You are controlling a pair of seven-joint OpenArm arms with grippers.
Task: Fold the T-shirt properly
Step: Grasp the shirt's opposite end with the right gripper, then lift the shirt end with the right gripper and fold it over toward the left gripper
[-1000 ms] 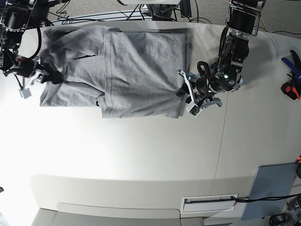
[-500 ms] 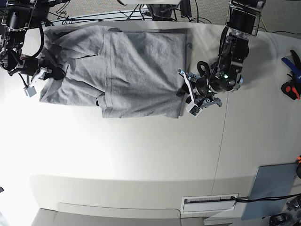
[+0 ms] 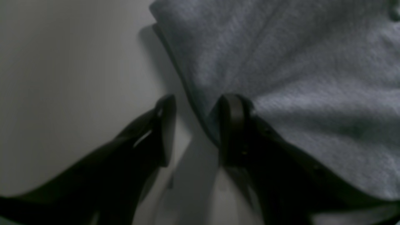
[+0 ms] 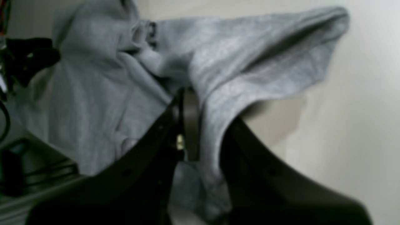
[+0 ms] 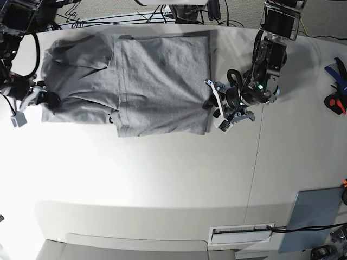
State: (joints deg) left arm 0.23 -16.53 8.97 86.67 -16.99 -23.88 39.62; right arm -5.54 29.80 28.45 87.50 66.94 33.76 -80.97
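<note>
The heather-grey T-shirt (image 5: 157,81) lies across the far part of the white table (image 5: 162,179), plain side up and partly folded over itself. At its left end in the base view, my right gripper (image 5: 43,99) is shut on the cloth. The right wrist view shows the T-shirt (image 4: 218,62) pinched in my right gripper (image 4: 206,131) and raised into a ridge. My left gripper (image 5: 212,106) stands open at the shirt's right edge. In the left wrist view my left gripper (image 3: 198,125) straddles the edge of the T-shirt (image 3: 297,78), one finger against bare table and the other against the cloth.
A blue-handled tool (image 5: 336,73) and a red-and-black tool (image 5: 335,103) lie at the right edge. A grey-blue pad (image 5: 314,216) sits at the front right, beside a labelled slot (image 5: 241,233). Cables (image 5: 135,13) run behind the table.
My right gripper has shut on the shirt's left end and moved left and slightly toward the front, dragging the cloth with it. The left arm has barely moved.
</note>
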